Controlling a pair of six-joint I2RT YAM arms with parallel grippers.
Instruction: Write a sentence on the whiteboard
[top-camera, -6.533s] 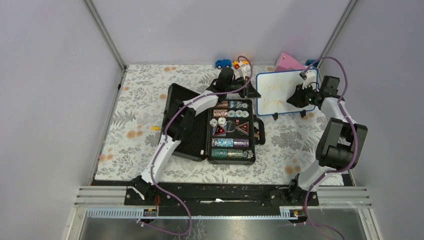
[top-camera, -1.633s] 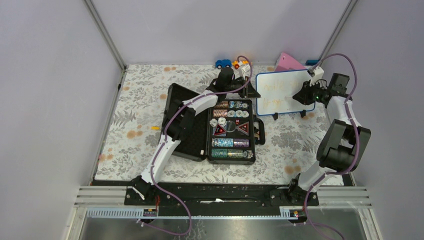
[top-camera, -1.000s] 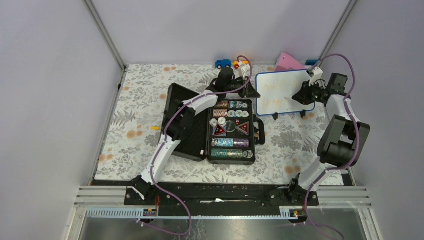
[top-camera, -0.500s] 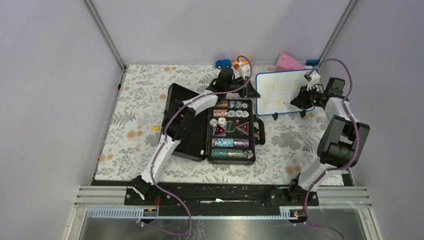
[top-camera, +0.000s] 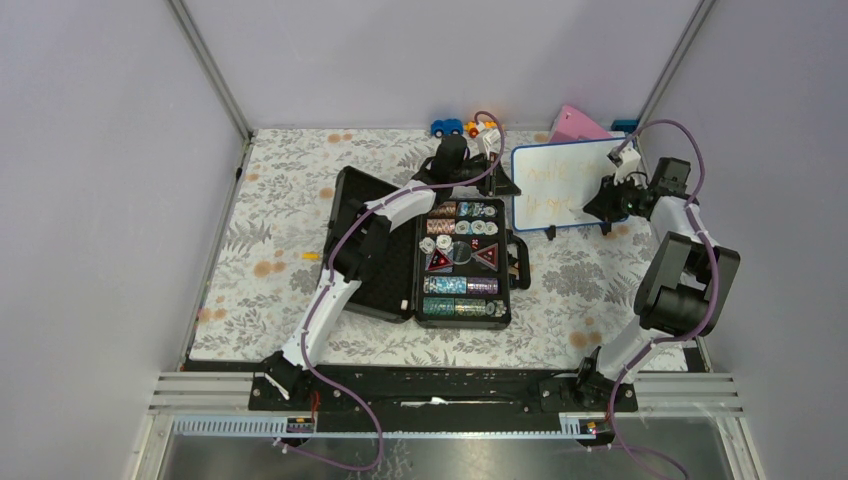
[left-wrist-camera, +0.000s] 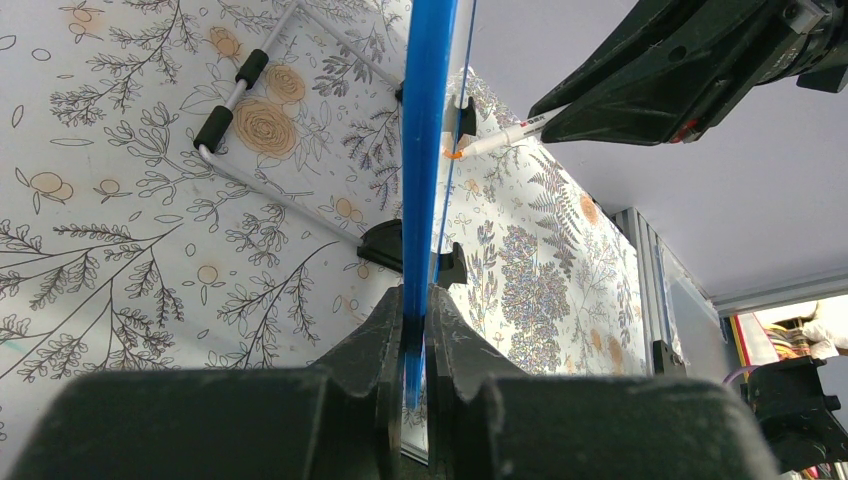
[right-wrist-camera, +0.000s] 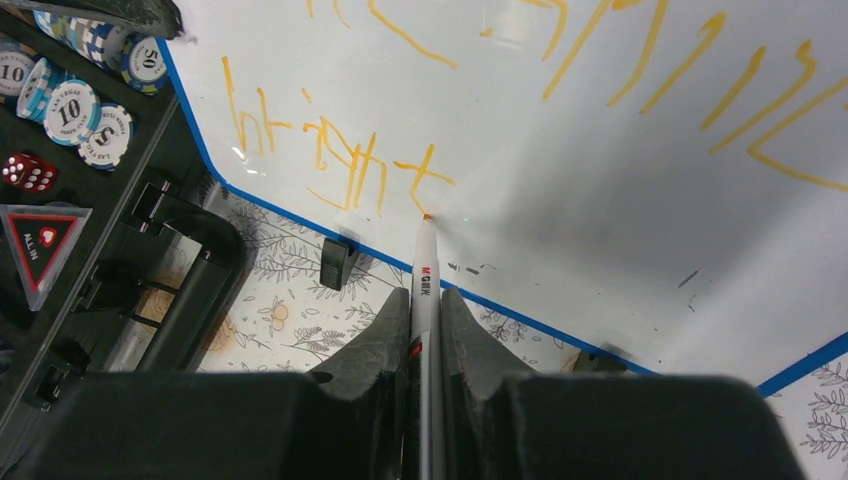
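The whiteboard (top-camera: 560, 185), white with a thin blue frame, stands upright at the back right. My left gripper (top-camera: 506, 186) is shut on its left edge; in the left wrist view the jaws (left-wrist-camera: 415, 292) pinch the blue frame (left-wrist-camera: 426, 150). My right gripper (top-camera: 602, 204) is shut on a white marker (right-wrist-camera: 424, 268). The marker's orange tip touches the board just right of the lower line of the sentence (right-wrist-camera: 330, 160), which is written in pale orange strokes. A second line (right-wrist-camera: 660, 80) runs above it. The marker (left-wrist-camera: 500, 138) also shows past the board's edge.
An open black case (top-camera: 372, 250) holding poker chips (right-wrist-camera: 90, 110) and red dice (right-wrist-camera: 30, 170) lies left of the board. A pink wedge (top-camera: 578, 124) and toy cars (top-camera: 447, 127) sit at the back. A wire stand (left-wrist-camera: 270, 190) lies behind the board.
My right gripper with the marker has moved slightly down and right across the board's right side. The left gripper has kept its hold on the frame and has not moved.
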